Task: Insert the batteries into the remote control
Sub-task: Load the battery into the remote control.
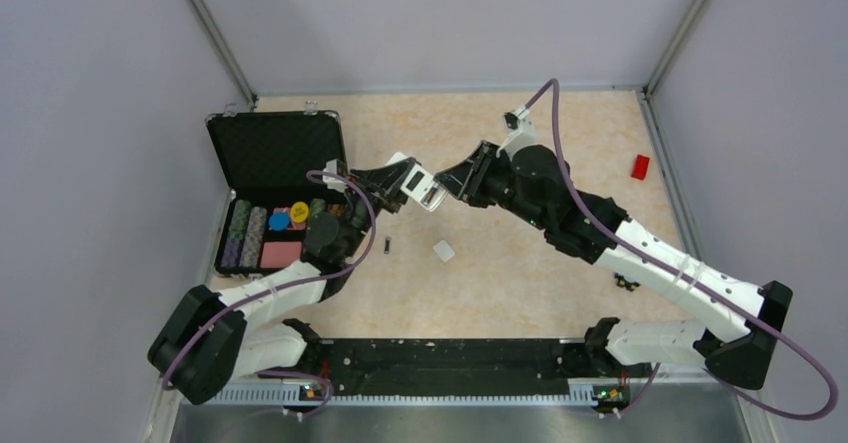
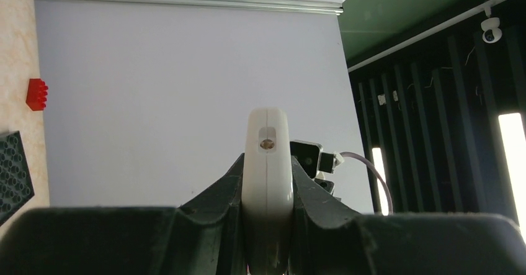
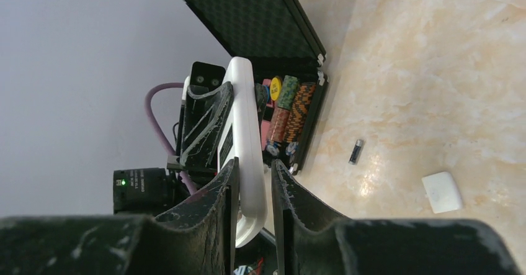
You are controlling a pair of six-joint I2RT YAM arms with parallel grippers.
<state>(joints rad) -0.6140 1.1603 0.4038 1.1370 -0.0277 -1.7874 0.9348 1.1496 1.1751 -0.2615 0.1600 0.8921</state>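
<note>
White plastic up in the air: the remote control (image 2: 267,157) sits edge-on in the left gripper (image 2: 267,185), whose fingers are clamped tight across its thin faces. It is held clear of the table (image 3: 434,70), so the other arm can get at it. And the partner is right there. The right gripper (image 3: 254,169) has its jaws narrowed to a slot around the remote's free end, with only a sliver of shadow beside one finger. I cannot tell whether it is truly pinching or merely bracketing. My read is that this two-armed hold is for steadying or turning the handset, so the battery bay ends up facing a workable way. Down on the table, ahead of the right gripper and off to its right, one battery (image 3: 355,151) lies loose. The small white cover piece (image 3: 441,192) sits nearer that gripper and further right. With the cover off and a cell still on the table, I judge loading is not finished. The second battery I cannot pick out. Beyond the left gripper stands the open poker chip case (image 3: 260,20), which has no part in this job.
</note>
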